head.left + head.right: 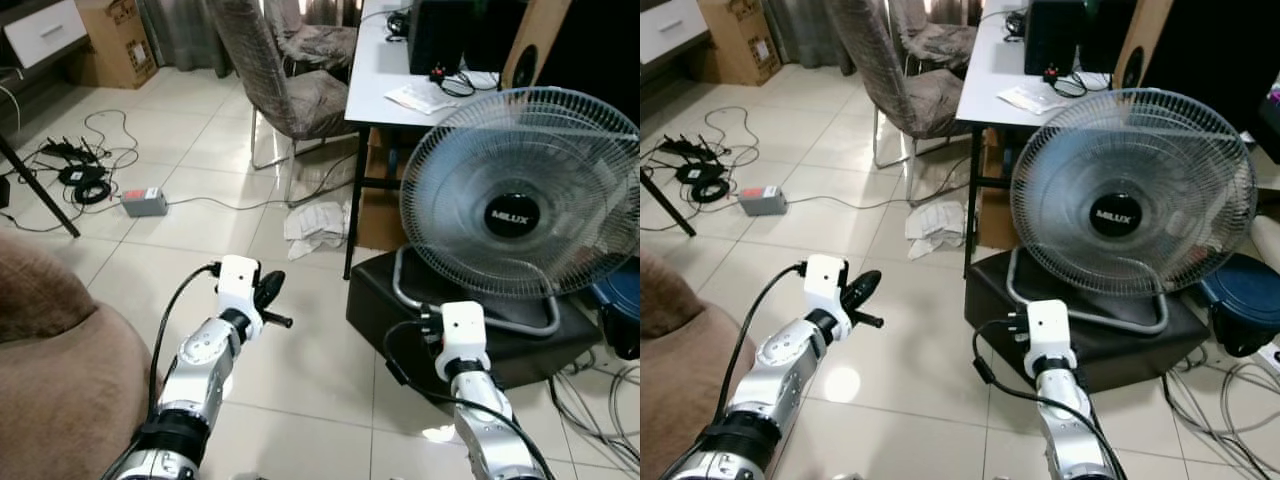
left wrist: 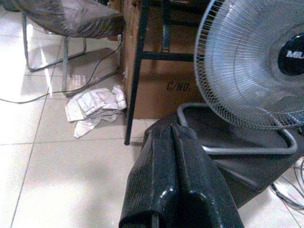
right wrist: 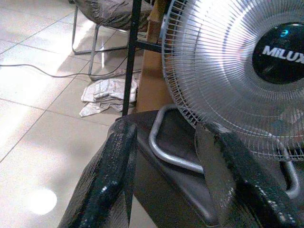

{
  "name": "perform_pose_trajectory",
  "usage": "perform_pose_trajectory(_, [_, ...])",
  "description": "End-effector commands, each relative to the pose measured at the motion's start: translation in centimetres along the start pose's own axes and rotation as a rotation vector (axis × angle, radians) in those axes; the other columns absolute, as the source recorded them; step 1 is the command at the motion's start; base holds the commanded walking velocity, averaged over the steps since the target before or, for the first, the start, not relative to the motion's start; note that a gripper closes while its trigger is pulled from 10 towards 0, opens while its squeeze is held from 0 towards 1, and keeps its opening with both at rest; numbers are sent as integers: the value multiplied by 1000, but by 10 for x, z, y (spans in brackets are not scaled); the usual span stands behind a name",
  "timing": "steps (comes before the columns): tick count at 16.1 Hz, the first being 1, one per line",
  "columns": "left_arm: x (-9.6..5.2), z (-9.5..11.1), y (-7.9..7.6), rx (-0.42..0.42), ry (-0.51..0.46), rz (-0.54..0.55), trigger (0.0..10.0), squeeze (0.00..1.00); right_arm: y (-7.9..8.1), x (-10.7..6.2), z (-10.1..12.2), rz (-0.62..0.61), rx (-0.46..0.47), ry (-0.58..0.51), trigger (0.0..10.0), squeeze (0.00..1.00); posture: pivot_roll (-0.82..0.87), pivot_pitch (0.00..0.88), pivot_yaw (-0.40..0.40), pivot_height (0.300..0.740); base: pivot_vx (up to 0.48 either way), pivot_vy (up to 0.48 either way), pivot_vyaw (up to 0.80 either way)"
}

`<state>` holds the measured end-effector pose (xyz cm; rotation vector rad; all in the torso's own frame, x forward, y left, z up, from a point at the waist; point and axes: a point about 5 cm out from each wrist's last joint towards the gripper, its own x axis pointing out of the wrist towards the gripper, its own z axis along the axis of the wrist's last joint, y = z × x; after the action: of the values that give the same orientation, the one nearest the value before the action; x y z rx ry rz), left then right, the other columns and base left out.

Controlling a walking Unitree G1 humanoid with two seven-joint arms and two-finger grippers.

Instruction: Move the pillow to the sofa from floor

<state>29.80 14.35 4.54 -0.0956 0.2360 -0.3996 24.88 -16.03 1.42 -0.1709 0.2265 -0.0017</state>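
The sofa [image 1: 50, 370], brown and rounded, sits far left of the fan [image 1: 520, 195], across bare floor tiles. No pillow can be made out on the floor or the sofa. The fan stands on a black box [image 1: 400, 300], just beside a white desk [image 1: 385, 70] with a chair [image 1: 275, 75] beyond it. Crumpled paper [image 1: 315, 225] lies near the desk leg. The left gripper [image 1: 270, 290] hangs left of the fan, fingers [image 2: 180, 185] pressed together, holding nothing. The right gripper [image 3: 166, 166] points at the fan's base, fingers [image 3: 111, 171] apart, empty.
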Motion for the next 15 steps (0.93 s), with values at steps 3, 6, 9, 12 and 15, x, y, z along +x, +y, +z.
perform_pose_trajectory(3, [-2, 0, 2, -15, -7, 3, 10000, 0, -2, -4, -5, -8, 6, 11, 10000, 0, -41, 31, 18, 740, -480, 0, 0])
perform_pose_trajectory(6, [-1, -1, 1, -20, -3, 10, 10000, 0, -2, -5, -6, -9, 7, 20, 10000, 0, -43, 36, 19, 740, -160, 0, 0])
perform_pose_trajectory(9, [-1, -3, 1, -18, 4, 10, 10000, 0, -2, -6, -8, -12, 4, 23, 10000, 0, -47, 34, 23, 740, 0, 0, 0])
perform_pose_trajectory(12, [-1, -5, 0, -13, 13, 7, 10000, 0, -3, -5, -8, -13, 1, 26, 10000, 0, -49, 29, 24, 740, 0, 0, 0])
perform_pose_trajectory(15, [0, -5, 0, -8, 14, 4, 10000, 0, 2, -5, -4, 42, 25, 7, 10000, 35, -45, 23, 24, 740, 0, 0, 496])
